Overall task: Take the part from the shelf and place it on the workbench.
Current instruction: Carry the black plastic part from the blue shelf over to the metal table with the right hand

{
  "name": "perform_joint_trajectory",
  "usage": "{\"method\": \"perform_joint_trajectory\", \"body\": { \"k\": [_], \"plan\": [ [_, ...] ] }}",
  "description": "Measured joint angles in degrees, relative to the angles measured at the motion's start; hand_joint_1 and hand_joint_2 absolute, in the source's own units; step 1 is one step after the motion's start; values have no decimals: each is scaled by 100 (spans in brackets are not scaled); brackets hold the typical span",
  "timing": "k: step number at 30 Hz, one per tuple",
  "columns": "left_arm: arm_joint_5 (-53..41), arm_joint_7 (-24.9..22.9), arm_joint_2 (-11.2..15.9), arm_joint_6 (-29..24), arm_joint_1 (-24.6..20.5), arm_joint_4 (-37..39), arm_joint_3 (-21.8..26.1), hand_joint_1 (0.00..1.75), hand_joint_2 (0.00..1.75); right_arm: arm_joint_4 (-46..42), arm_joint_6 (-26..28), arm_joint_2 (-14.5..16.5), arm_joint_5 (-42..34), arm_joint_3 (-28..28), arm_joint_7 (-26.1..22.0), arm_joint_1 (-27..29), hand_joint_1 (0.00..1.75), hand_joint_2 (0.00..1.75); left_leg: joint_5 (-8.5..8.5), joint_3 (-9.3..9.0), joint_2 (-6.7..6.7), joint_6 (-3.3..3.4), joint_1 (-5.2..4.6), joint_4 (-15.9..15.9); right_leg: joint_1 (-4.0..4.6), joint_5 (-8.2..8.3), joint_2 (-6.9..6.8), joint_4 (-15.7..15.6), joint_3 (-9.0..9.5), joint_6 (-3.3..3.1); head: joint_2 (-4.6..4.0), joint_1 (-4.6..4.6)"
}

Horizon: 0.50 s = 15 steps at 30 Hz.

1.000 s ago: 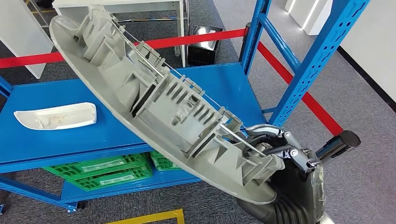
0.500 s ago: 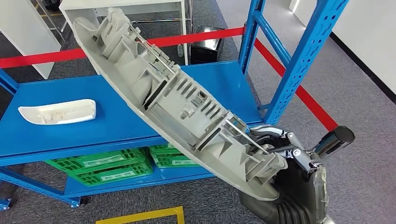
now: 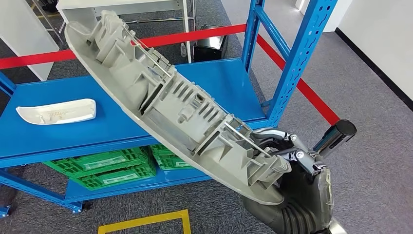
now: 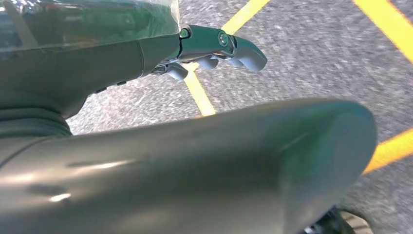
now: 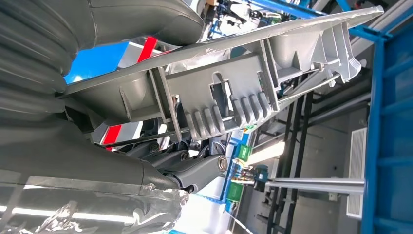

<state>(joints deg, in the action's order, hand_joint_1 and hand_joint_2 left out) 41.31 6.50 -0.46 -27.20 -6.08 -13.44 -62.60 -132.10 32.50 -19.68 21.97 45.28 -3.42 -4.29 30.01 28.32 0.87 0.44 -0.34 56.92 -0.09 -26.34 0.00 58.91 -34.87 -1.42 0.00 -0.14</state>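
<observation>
Part point(image 3: 170, 105) shifted left, gripped at near end by right robot hand point(image 3: 287, 156)

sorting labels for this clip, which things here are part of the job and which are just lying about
Part of the job:
- long grey ribbed part, held up over the shelf
- right hand, gripping the part's lower end
- blue shelf

Just lying about:
- small white part on the shelf
- green crates on the lower level
- red barrier tape
- left hand, holding nothing, over the floor

Part point(image 3: 170, 102) in right hand point(image 3: 287, 156), before shelf point(image 3: 229, 83)
</observation>
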Motion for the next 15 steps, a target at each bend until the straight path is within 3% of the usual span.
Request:
{"method": "perform_joint_trajectory", "body": {
  "k": [2,5,6,7,8,10,12,15],
  "plan": [
    [0,-7,-4,5,2,1,0,0,175,-1,15,-1,-1,-7,7,4,175,175,-92,37,-16,39,35,-68,-4,-153,9,124,-62,62,0,8],
    [0,-12,-14,11,-4,2,0,0,175,2,67,-1,-18,-16,20,25,175,175,-195,181,-31,73,53,-65,-43,-797,11,1020,-363,151,0,65],
    [0,-13,-19,13,-1,2,0,0,175,5,86,-1,-28,-18,22,38,175,175,-221,241,-32,68,55,-43,-57,-923,11,1309,-434,177,0,80],
    [0,-15,-21,13,2,2,0,0,175,7,108,-2,-39,-21,23,53,175,175,-245,303,-34,60,59,-17,-69,-936,10,1433,-427,198,0,89],
    [0,-16,-22,13,3,2,0,0,175,8,130,-2,-52,-24,22,66,175,175,-265,363,-35,46,66,16,-80,-842,9,1348,-319,213,0,97],
    [0,-16,-22,9,2,2,0,0,175,9,182,-3,-72,-30,15,85,175,175,-292,477,-34,12,83,99,-98,-590,6,683,127,225,0,119],
    [0,-17,-25,5,-2,2,-1,0,175,5,228,-4,-81,-41,4,102,175,175,-326,566,-33,-49,76,176,-85,-488,19,112,455,175,0,144],
    [0,-22,-26,-2,4,6,-2,0,175,-2,293,-9,-90,-65,-2,144,175,175,-407,627,-25,-165,75,199,-59,-445,34,10,437,45,0,150]
  ]
}}
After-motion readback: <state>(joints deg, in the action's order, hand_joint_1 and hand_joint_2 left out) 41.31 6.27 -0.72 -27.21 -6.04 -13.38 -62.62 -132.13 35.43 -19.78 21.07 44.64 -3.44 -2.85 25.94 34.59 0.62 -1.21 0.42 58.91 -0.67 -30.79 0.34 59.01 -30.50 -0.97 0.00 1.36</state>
